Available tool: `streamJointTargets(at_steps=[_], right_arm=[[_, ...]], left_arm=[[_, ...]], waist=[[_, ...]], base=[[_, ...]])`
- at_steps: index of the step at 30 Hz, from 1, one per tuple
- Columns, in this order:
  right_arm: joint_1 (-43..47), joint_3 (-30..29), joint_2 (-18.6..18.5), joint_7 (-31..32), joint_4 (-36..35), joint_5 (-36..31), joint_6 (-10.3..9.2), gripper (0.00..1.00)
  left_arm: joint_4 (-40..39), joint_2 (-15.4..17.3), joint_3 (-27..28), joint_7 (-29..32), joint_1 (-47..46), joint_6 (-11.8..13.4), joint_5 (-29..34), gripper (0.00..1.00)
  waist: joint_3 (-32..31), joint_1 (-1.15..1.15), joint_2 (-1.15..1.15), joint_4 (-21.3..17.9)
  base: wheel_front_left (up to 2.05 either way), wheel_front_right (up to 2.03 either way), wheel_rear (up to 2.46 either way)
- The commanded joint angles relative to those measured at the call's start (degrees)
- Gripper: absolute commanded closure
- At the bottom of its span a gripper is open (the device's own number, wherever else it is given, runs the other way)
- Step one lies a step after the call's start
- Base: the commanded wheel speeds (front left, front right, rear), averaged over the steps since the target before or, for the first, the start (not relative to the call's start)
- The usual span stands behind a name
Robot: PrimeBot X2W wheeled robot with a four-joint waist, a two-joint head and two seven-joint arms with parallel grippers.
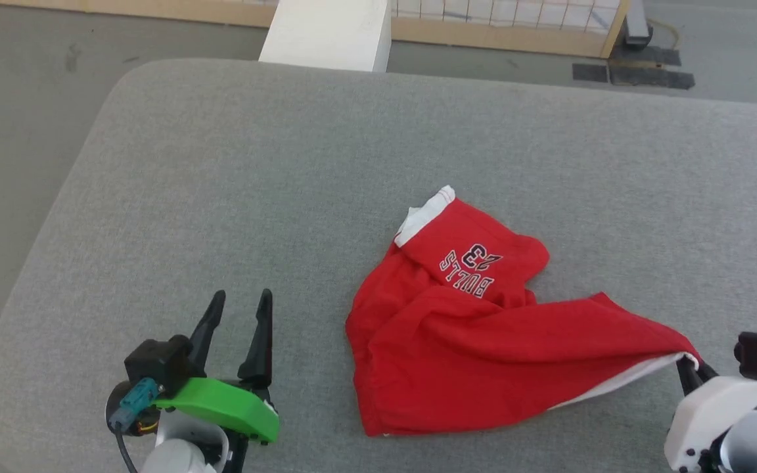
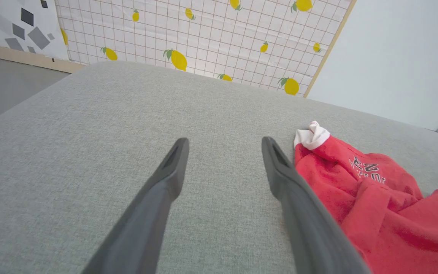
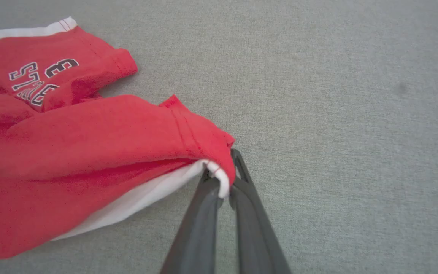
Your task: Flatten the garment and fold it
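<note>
Flattening step; fold not begun. Shorts crumpled near front edge of bench, right of middle. Right hand clamped on white-banded hem corner. Left hand spread, empty, near shorts. Next, likely: left hand takes opposite corner, right hand lets go.

Left pincer points forward with fingers spread, while right pincer pinches the garment.

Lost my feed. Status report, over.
Right pincer shut on shorts corner. Left pincer open, apart from them. Shorts crumpled on grey padded table. No obstruction seen.
</note>
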Motion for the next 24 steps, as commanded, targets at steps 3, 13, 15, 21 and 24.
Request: streamJointTargets(at_steps=[3,13,15,21,24], right_arm=[[1.2,-1.0,-0.1,-0.9,1.1,0.9,-0.1,0.0],[0.3,-7.8,-0.1,-10.1,-1.2,-1.4,-0.1,0.0],[-0.1,-6.9,-0.1,-11.3,-1.8,-1.2,-0.1,0.0],[-1.4,-2.7,-0.1,-12.5,-2.2,0.0,-0.1,0.0],[-2.3,-0.6,-0.1,-13.1,-2.3,0.5,-0.1,0.0]], left_arm=[[0.1,0.9,-0.5,0.4,1.2,-0.4,-0.2,0.0],[1.7,1.3,-10.0,6.9,-3.1,-1.5,-0.8,0.0],[3.2,2.0,-12.5,10.5,-5.0,-1.5,-0.1,0.0],[9.8,3.5,-17.1,20.4,-13.7,-1.6,1.2,0.0],[13.2,4.2,-19.1,25.5,-17.8,-1.6,1.4,0.0]], waist=[[-0.7,0.0,0.0,-0.2],[-1.2,0.0,0.0,-1.1],[-0.9,0.0,0.0,-1.8],[1.1,0.0,0.0,-4.2],[2.7,0.0,0.0,-5.7]], base=[[0.0,0.0,0.0],[0.0,0.0,0.0],[0.0,0.0,0.0],[0.0,0.0,0.0],[0.0,0.0,0.0]])
